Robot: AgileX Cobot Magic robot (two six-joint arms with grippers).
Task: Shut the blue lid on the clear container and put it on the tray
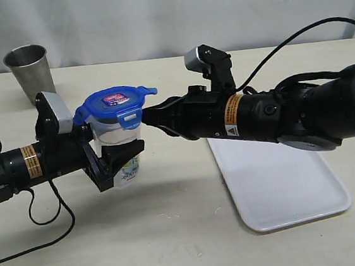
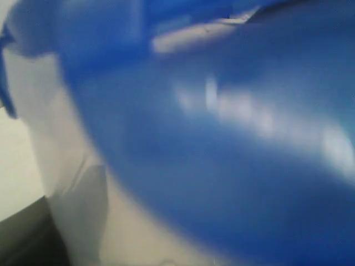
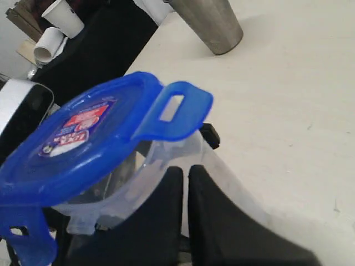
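— When viewed from outside, looks like what underneath and behind?
— Cream bench (image 1: 176, 241), white curtain (image 1: 152, 15) behind. Grey steel cup (image 1: 29, 71) at ten o'clock, tray (image 1: 285, 188) at four o'clock, well apart.
— And the task's pieces?
— Near nine o'clock: left tool (image 1: 122, 159) clamped round clear container (image 1: 118, 135), blue lid (image 1: 112, 103) seated on top. Right tool (image 1: 147, 117) pinched shut, tips just beside lid's three-o'clock edge.
— Anything exclusive to one wrist view?
— Right wrist: raised snap flap (image 3: 177, 108), sticker (image 3: 75, 127), paper cups (image 3: 64, 19) past bench edge. Left wrist: only blue blur, too close to read.
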